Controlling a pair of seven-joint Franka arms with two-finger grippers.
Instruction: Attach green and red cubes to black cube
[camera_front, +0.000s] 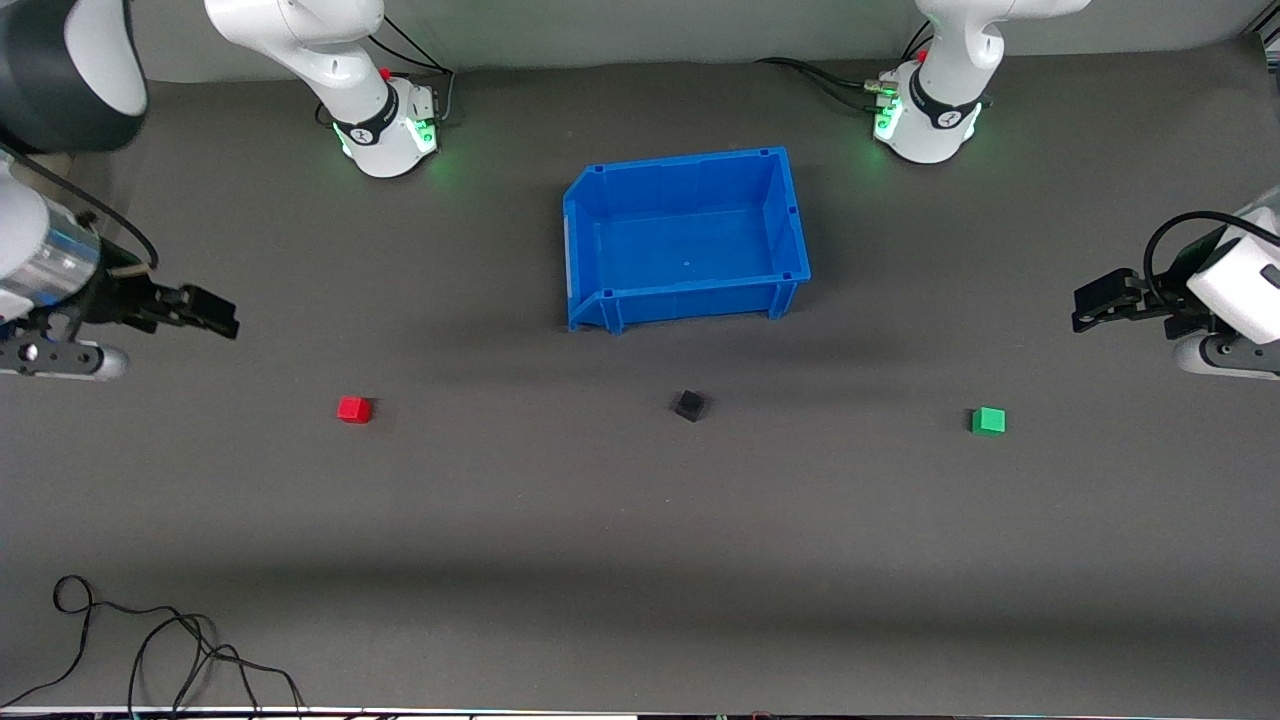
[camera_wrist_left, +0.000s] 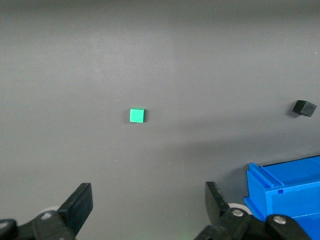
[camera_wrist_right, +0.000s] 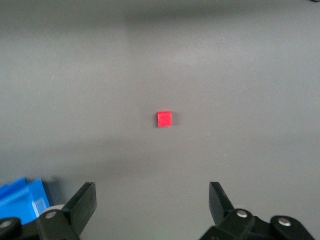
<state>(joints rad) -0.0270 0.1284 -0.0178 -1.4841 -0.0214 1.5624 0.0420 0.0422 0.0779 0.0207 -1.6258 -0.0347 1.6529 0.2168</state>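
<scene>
Looking at it, nothing's been grabbed yet: the left tool (camera_wrist_left: 146, 205) hangs with fingers apart over the tabletop (camera_front: 620, 520) at its own end, the right tool (camera_wrist_right: 152, 202) likewise spread at the other end. I'd say drop each one straight down, square to the cube's faces, and pinch it centred so it stays level for pushing against the black one. Count: one green cube (camera_front: 988, 421), one red cube (camera_front: 354, 409), one black cube (camera_front: 688, 405) between them, all nearer the camera than the one blue bin (camera_front: 786, 225).
</scene>
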